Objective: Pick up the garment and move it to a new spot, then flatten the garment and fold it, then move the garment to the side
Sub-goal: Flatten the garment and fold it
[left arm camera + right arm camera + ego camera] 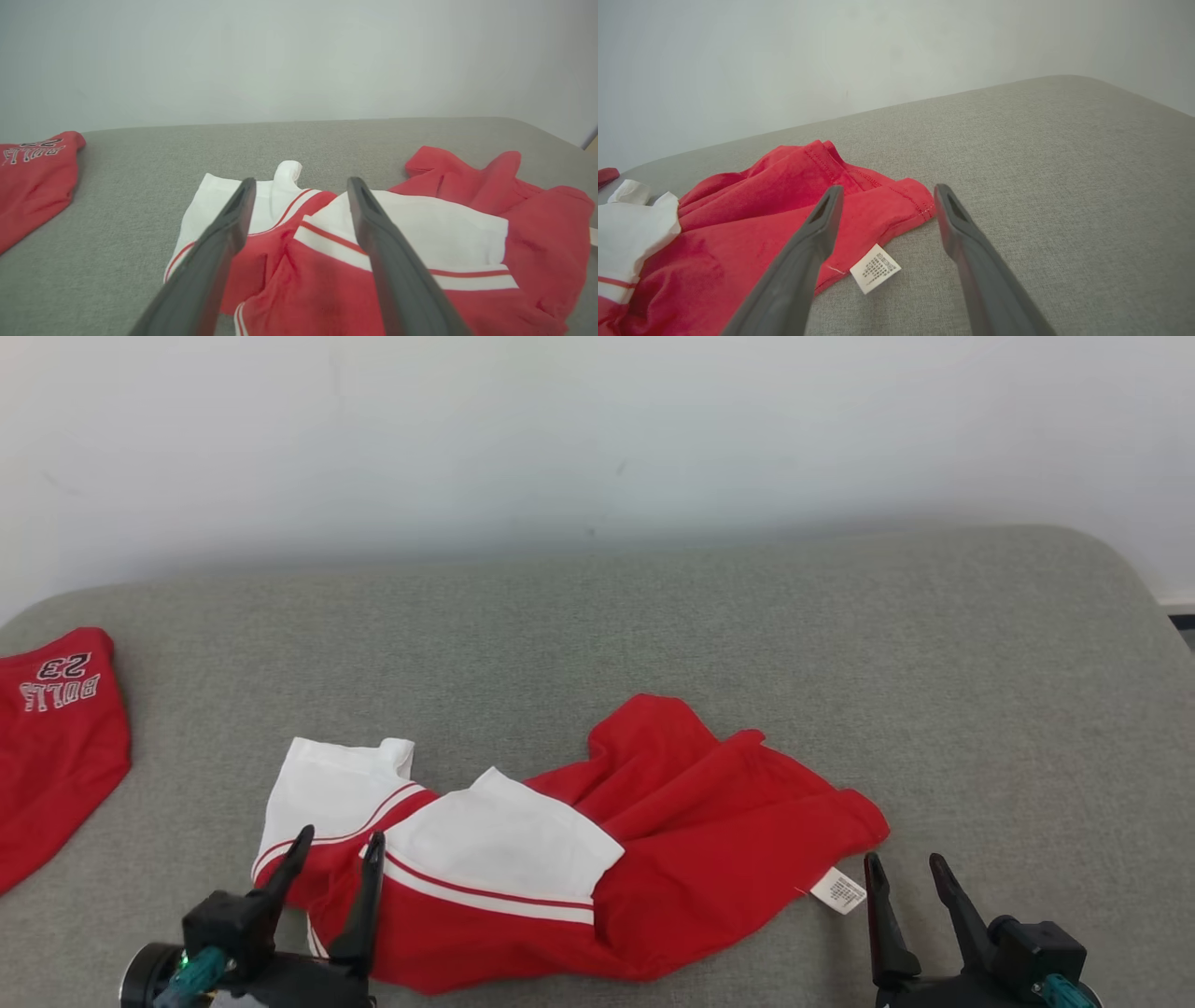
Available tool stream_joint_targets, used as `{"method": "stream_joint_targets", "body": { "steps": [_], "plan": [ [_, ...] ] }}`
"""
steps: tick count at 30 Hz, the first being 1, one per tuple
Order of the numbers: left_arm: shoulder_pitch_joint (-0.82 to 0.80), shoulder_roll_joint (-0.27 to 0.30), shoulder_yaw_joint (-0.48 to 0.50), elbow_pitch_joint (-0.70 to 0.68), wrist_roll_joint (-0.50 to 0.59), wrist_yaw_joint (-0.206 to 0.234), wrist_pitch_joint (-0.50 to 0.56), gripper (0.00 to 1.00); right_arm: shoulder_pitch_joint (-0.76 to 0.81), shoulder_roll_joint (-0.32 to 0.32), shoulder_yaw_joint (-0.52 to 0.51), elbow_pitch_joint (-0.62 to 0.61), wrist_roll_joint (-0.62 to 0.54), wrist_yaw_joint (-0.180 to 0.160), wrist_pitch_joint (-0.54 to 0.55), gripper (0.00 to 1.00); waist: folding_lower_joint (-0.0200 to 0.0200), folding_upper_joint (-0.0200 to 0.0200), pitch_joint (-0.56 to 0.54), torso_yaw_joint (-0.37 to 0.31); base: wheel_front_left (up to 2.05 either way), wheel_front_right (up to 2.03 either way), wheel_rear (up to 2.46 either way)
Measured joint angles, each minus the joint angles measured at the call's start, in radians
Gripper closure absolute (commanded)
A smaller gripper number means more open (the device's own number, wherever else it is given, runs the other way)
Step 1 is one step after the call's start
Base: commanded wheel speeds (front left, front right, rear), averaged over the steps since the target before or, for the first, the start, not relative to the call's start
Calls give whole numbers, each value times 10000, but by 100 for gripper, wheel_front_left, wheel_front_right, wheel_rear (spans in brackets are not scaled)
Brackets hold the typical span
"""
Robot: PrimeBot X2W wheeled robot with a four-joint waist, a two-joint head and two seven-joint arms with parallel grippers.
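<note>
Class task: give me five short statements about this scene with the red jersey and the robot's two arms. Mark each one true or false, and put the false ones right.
1. The jersey lies crumpled on the grey cushion. True.
2. The left jaws are shut on the jersey. False: they stand open over its white-and-red striped end.
3. The small white tag lies near the right jaws. True.
4. A second red shirt lies at the cushion's right edge. False: it lies at the left edge, apart from the jersey.
5. The right jaws are open. True.
</note>
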Motion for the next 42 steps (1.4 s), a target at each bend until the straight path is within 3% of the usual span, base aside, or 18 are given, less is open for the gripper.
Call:
{"method": "stream_joint_targets", "body": {
  "steps": [10,11,12,13,14,28,29,30,33,37,42],
  "plan": [
    [-900,153,-545,1501,-119,-215,1106,0,-76,-4,-42,65,13,0,0,0,0,0,261,-627,0,0,0],
    [-967,148,-568,1578,-146,-224,1158,11,-85,-2,-59,65,13,0,-2,0,1,1,292,-681,0,0,0],
    [-1013,148,-589,1643,-146,-226,1177,51,-89,-2,-77,61,13,0,-2,0,1,0,320,-727,0,0,0],
    [-1054,163,-619,1693,-115,-224,1160,80,-90,-4,-96,63,13,0,0,0,1,1,341,-771,0,0,0],
    [-1104,148,-593,1712,-134,-224,1058,100,-90,-2,-111,58,12,0,-2,0,1,0,357,-806,0,0,0],
    [-1184,-48,-928,1733,-138,-199,888,100,96,-2,-226,50,10,0,0,0,2,0,102,-218,0,0,0],
    [-1227,-46,-913,1732,-198,-211,922,72,92,-2,-215,54,10,0,-2,0,2,0,90,-154,0,0,0],
    [-1313,-10,-993,1737,-226,-228,1074,0,90,-2,-199,59,10,0,-2,0,1,1,81,-98,0,0,0],
    [-1622,188,-1337,1737,-222,-313,1743,0,63,-2,-176,92,10,0,0,0,1,0,83,4,0,0,0],
    [-2365,811,-1893,1335,-1045,-439,3273,0,-58,-4,-138,226,6,0,0,0,1,0,149,-25,0,0,0],
    [-3003,1592,-2468,242,-2740,-449,4692,0,-222,-2,-4,259,33,0,0,0,2,1,263,-128,0,0,0]
  ]
}}
